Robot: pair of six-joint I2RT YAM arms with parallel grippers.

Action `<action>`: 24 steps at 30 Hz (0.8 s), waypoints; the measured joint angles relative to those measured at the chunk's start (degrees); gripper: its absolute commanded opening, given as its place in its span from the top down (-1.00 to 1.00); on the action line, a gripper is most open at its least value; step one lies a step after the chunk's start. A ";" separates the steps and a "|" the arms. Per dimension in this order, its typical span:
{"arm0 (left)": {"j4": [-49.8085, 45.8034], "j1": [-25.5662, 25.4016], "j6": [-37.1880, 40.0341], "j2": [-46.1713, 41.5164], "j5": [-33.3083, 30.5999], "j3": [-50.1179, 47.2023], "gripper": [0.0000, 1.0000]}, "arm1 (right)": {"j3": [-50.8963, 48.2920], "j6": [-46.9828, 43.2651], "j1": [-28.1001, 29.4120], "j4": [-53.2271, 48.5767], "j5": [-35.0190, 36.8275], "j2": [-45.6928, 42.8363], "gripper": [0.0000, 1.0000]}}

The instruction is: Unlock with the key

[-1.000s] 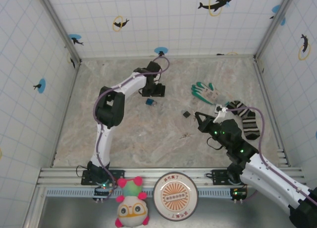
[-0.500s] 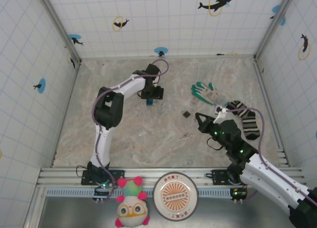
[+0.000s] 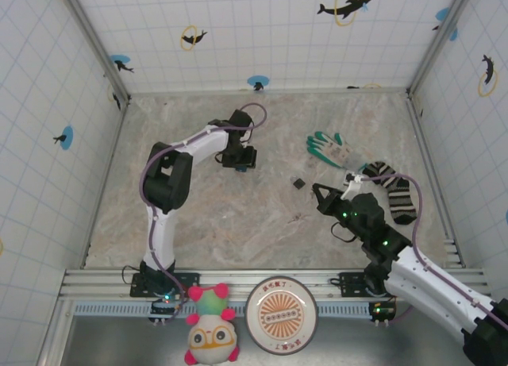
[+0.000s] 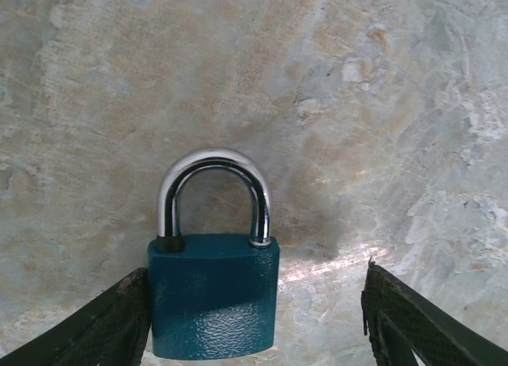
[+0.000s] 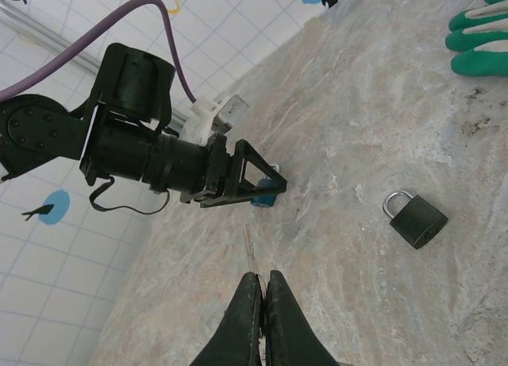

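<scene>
Fingers [image 4: 111,326] of the left tool [image 4: 254,302] stand apart around the blue padlock [image 4: 213,294]: one touches its body, the other is clear of it. This padlock lies flat on the worktop [image 4: 357,104]. The right tool [image 5: 262,287] is pressed together on the key [image 5: 250,251], whose thin silver blade sticks out from the tips. A black padlock [image 5: 415,220] lies near, a green glove [image 5: 476,40] farther.
</scene>
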 measured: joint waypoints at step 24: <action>-7.15 -3.58 0.24 4.76 -9.46 7.19 0.38 | -2.10 1.38 -0.98 1.36 0.04 0.70 1.00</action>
